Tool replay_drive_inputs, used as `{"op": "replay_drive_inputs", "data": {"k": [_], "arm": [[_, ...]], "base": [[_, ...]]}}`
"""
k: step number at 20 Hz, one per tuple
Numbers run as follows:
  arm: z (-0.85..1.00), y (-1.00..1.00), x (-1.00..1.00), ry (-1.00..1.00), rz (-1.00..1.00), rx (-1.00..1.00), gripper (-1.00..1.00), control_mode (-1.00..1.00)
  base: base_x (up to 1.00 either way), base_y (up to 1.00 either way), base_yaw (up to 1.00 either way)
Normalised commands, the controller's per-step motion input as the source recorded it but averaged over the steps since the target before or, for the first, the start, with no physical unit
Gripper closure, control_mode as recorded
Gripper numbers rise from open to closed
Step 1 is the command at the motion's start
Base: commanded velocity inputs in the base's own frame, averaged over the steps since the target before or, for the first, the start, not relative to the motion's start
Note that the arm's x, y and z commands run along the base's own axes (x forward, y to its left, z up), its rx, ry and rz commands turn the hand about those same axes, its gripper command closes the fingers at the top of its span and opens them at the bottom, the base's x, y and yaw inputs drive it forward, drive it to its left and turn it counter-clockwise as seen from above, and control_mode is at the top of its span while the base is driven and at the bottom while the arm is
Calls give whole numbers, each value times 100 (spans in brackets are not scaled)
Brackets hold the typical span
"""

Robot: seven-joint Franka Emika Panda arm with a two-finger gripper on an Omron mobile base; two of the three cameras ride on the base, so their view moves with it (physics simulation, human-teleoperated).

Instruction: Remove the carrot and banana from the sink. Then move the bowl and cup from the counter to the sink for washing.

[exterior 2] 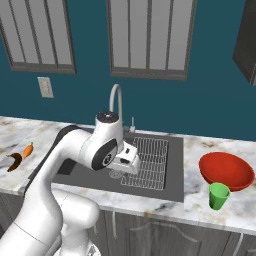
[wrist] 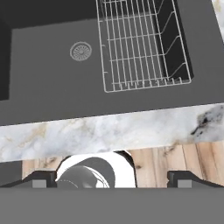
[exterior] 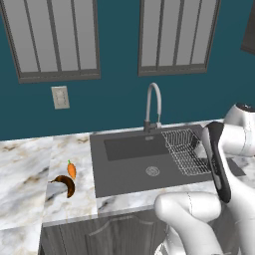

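The small bright orange carrot (exterior: 71,170) with its green top lies on the white-grey marble counter (exterior: 25,174) left of the large dark grey rectangular sink (exterior: 127,172), and the curved dark brown banana (exterior: 65,184) lies just beside it, nearer the counter's front edge (the two look close but whether they touch is hard to tell). Both are well outside the basin. In the right base view the same pair sits at the far left of the marble.

The sink's basin holds a round drain (wrist: 81,51) and a wire rack (wrist: 140,41) on its right side; a curved steel faucet (exterior: 153,104) rises behind it.

On the counter to the right of the sink stands the wide shallow bright red bowl (exterior 2: 226,171), and the small bright green tapered cup (exterior 2: 218,195) stands upright just in front of it, near the counter's front edge.

The white arm's two-finger gripper (wrist: 113,178) hangs above the sink's front edge and the strip of marble there, its dark fingertips (wrist: 39,178) spread wide apart with nothing between them.
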Motion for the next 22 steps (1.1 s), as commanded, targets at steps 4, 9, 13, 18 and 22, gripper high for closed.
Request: {"op": "replay_drive_inputs", "data": {"k": [4,9,13,18,22], "arm": [[12,-30,-11,0,-1,-16,-100,-100],[12,-33,-12,0,0,-7,-100,-100],[12,-34,-12,0,0,-4,-100,-100],[10,-30,-11,0,0,0,-100,-100],[2,-32,-3,4,0,0,-100,-100]], "base": [[0,0,0],[0,0,0],[0,0,0],[0,0,0],[0,0,0]]}}
